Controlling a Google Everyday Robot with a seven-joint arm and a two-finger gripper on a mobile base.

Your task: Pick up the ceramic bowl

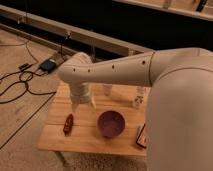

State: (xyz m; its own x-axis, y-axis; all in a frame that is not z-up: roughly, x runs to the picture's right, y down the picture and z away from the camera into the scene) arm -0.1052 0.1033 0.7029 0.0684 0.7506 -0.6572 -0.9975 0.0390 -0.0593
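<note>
The ceramic bowl (pixel 110 123) is a round mauve bowl with a darker inside. It stands on the small wooden table (pixel 95 142), near its front middle. My gripper (pixel 83 105) hangs from the white arm above the table's left part, up and to the left of the bowl and apart from it. Its two fingers point down, stand apart and hold nothing.
A small red oblong object (pixel 68 124) lies left of the bowl. A clear bottle (pixel 138 97) and a pale cup (pixel 107 90) stand at the back. A red and white packet (pixel 142 136) lies at the right edge. Cables (pixel 20 85) lie on the floor at the left.
</note>
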